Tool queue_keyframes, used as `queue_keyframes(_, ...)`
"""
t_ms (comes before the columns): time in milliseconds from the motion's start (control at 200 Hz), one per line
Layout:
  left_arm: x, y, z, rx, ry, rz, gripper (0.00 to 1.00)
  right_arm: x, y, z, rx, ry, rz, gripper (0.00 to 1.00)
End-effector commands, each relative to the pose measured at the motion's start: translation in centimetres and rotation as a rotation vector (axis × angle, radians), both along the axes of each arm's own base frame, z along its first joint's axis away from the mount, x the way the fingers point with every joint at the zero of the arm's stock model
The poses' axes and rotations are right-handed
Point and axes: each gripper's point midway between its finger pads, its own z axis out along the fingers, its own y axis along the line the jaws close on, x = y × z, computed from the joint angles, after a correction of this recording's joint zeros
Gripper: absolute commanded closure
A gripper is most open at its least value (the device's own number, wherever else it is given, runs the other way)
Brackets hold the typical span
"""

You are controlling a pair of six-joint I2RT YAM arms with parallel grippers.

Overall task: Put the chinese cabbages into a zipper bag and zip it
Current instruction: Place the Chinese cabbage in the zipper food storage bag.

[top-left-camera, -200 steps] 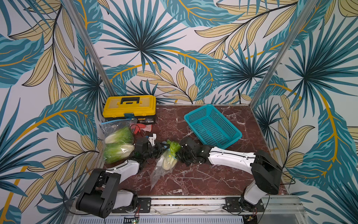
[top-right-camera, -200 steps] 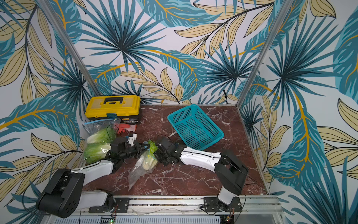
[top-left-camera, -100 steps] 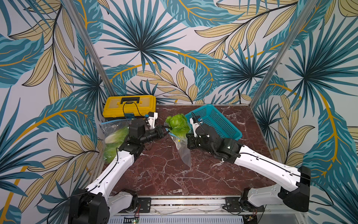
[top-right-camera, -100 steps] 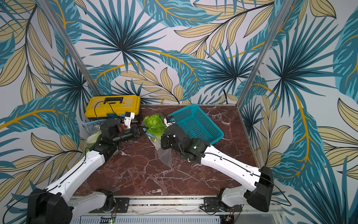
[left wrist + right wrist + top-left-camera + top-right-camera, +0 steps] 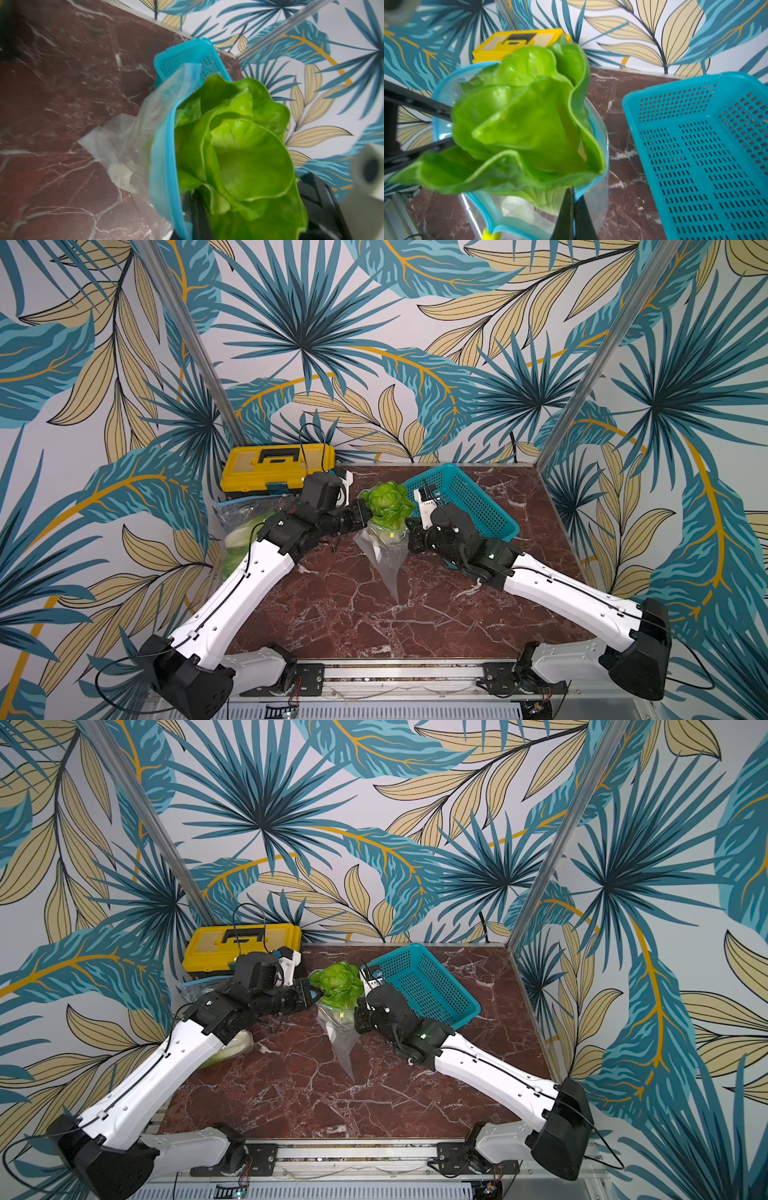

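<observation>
In both top views the zipper bag (image 5: 384,558) hangs clear above the middle of the marble table (image 5: 332,614), its lower corner pointing down at the surface. The left gripper (image 5: 362,516) is clamped on the bag's left rim and the right gripper (image 5: 409,526) on its right rim, so the mouth is stretched between them. The chinese cabbage (image 5: 386,504) stands with its long axis upright, base down in the bag and leaves well above the rim, midway between both grippers (image 5: 311,994) (image 5: 357,1013). Neither arm is nearer. The other cabbages (image 5: 239,533) lie in clear plastic at the far left, near the yellow toolbox (image 5: 274,466) and partly hidden by the left arm. The teal basket (image 5: 478,506) sits just right of the bag. In the left wrist view, the blue rim (image 5: 164,166) runs round the leaves and the white base (image 5: 122,176) shows through the film. In the right wrist view, the right fingers (image 5: 569,216) are pinched on the rim well away from the yellow slider (image 5: 490,234). The leaves overhang the track, so the cabbage probably has to sink before zipping. Room is tight on the right and open toward the near edge.
</observation>
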Motion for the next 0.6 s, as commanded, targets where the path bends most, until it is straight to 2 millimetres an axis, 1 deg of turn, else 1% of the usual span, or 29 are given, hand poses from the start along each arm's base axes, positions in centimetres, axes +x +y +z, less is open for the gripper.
queue_keyframes(0, 0.3, 2.8, -4.6, 0.255, 0.062, 0.053, 1.0, 0.8, -1.1, -0.6, -0.068, -0.065, -0.065, 1.0)
queue_keyframes(25, 0.4, 2.6, -5.2, 0.268, 0.073, 0.039, 1.0, 1.1, -1.6, -1.6, -0.138, -0.04, -0.088, 1.0)
queue_keyframes(35, 0.5, 2.5, -5.4, 0.27, 0.077, 0.035, 1.0, 1.1, -1.6, -1.7, -0.151, -0.035, -0.086, 1.0)
queue_keyframes(50, 0.5, 2.3, -5.7, 0.278, 0.083, 0.03, 1.0, 0.8, -1.6, -2.4, -0.188, -0.007, -0.072, 1.0)
queue_keyframes(90, 0.7, 2.0, -6.4, 0.291, 0.097, 0.019, 1.0, 0.2, -0.7, -2.8, -0.218, -0.012, -0.018, 1.0)
queue_keyframes(120, 0.9, 2.0, -7.0, 0.298, 0.113, 0.02, 1.0, -0.5, 0.1, -3.1, -0.251, -0.044, 0.018, 1.0)
queue_keyframes(135, 0.9, 1.9, -7.3, 0.3, 0.121, 0.019, 1.0, -0.5, 0.6, -2.6, -0.248, -0.08, 0.024, 1.0)
queue_keyframes(165, 1.0, 1.7, -7.8, 0.3, 0.138, 0.009, 1.0, -0.7, 1.1, -3.1, -0.306, -0.108, 0.029, 1.0)
queue_keyframes(195, 0.9, 1.4, -8.7, 0.303, 0.164, -0.004, 1.0, -0.7, 1.1, -3.9, -0.369, -0.112, 0.011, 1.0)
queue_keyframes(245, 0.7, 1.1, -10.5, 0.314, 0.21, -0.024, 1.0, -0.5, 0.3, -6.6, -0.51, -0.073, -0.007, 1.0)
queue_keyframes(265, 0.5, 1.1, -11.2, 0.32, 0.229, -0.029, 1.0, -0.5, 0.2, -7.3, -0.553, -0.069, -0.011, 1.0)
queue_keyframes(325, -0.1, 1.5, -13.0, 0.344, 0.271, -0.032, 1.0, -1.1, -0.1, -8.3, -0.641, -0.084, -0.015, 0.99)
queue_keyframes(365, -0.6, 2.0, -13.7, 0.359, 0.286, -0.02, 1.0, -1.8, 0.2, -8.7, -0.652, -0.086, 0.023, 0.96)
queue_keyframes(416, -0.8, 2.7, -14.0, 0.376, 0.276, -0.003, 1.0, -2.7, 0.4, -9.5, -0.638, -0.067, 0.071, 0.92)
queue_keyframes(451, -0.9, 2.9, -14.0, 0.378, 0.256, -0.001, 1.0, -3.1, 0.4, -10.2, -0.62, -0.04, 0.086, 0.85)
queue_keyframes(481, -0.8, 2.9, -14.0, 0.367, 0.241, 0.001, 1.0, -3.6, 0.6, -11.0, -0.607, -0.001, 0.117, 0.77)
queue_keyframes(501, -0.8, 2.8, -14.0, 0.356, 0.23, 0.0, 1.0, -4.0, 0.7, -11.5, -0.598, 0.03, 0.136, 0.73)
queue_keyframes(546, -0.9, 2.4, -14.3, 0.324, 0.207, -0.015, 1.0, -4.7, 1.0, -12.2, -0.557, 0.105, 0.177, 0.67)
queue_keyframes(596, -1.0, 2.1, -15.0, 0.299, 0.195, -0.028, 1.0, -5.6, 1.7, -12.6, -0.441, 0.221, 0.228, 0.63)
